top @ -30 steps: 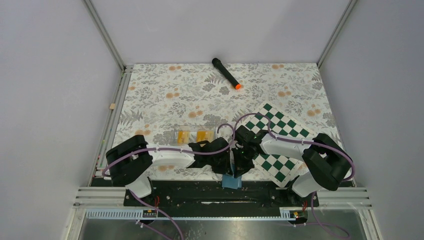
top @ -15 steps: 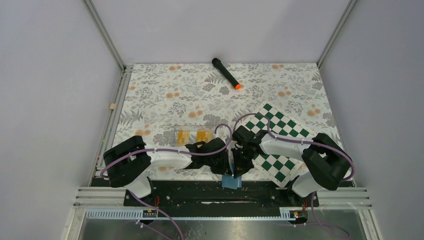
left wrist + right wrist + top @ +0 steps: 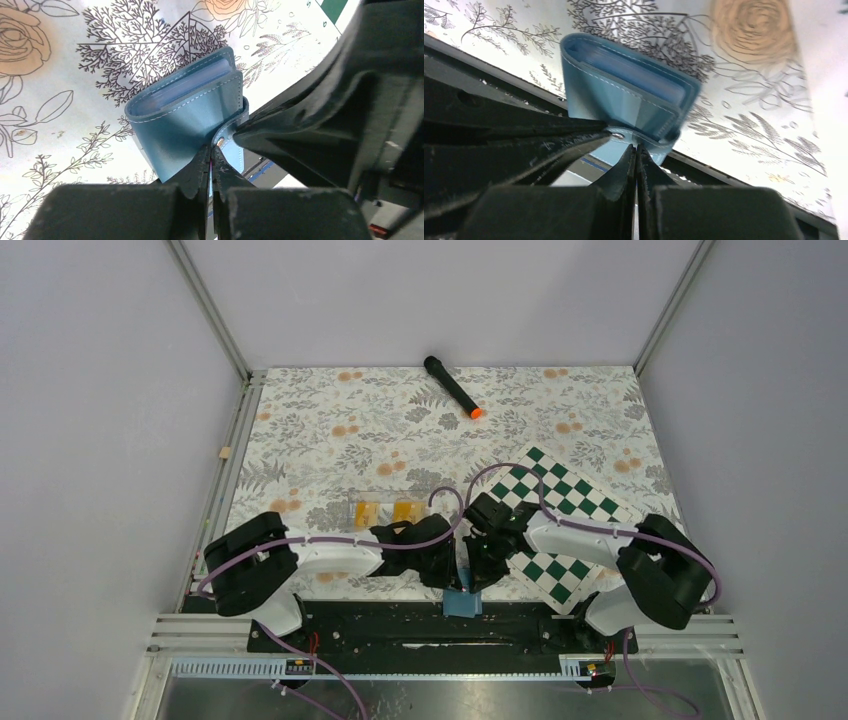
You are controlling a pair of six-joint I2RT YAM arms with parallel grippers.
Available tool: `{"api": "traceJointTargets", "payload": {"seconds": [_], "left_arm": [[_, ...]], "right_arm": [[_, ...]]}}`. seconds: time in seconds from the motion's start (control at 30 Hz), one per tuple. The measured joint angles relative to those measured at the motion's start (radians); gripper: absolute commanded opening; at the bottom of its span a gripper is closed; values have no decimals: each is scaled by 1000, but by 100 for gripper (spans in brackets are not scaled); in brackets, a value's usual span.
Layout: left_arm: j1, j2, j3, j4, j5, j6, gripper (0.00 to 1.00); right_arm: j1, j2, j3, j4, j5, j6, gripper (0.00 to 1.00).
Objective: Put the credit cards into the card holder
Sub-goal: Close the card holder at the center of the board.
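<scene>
The blue card holder [image 3: 463,602] lies folded at the table's near edge, between both arms. In the left wrist view the card holder [image 3: 187,112] is folded, and my left gripper [image 3: 212,152] is shut on its snap tab. In the right wrist view the card holder [image 3: 624,97] shows its inner sleeves, and my right gripper [image 3: 636,150] is shut on the tab from the other side. Two orange-yellow credit cards [image 3: 367,512] [image 3: 404,510] lie in a clear plastic tray behind the left arm.
A green-and-white chessboard [image 3: 560,508] lies under the right arm at the right. A black microphone with an orange tip [image 3: 452,387] lies at the far middle. The clear tray [image 3: 387,499] sits left of centre. A black rail [image 3: 400,625] runs along the near edge.
The right arm's elbow has shifted slightly right and down. Both grippers stay pinched on the card holder at the near edge.
</scene>
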Motion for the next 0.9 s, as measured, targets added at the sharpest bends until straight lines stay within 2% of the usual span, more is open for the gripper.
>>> {"api": "traceJointTargets", "payload": {"seconds": [0.3, 0.9], "left_arm": [[5, 0, 53, -89, 0, 11, 0], [4, 34, 102, -174, 2, 21, 0]], "right_arm": [[0, -88, 48, -95, 121, -18, 0], [-3, -66, 45, -64, 74, -26, 0]]}}
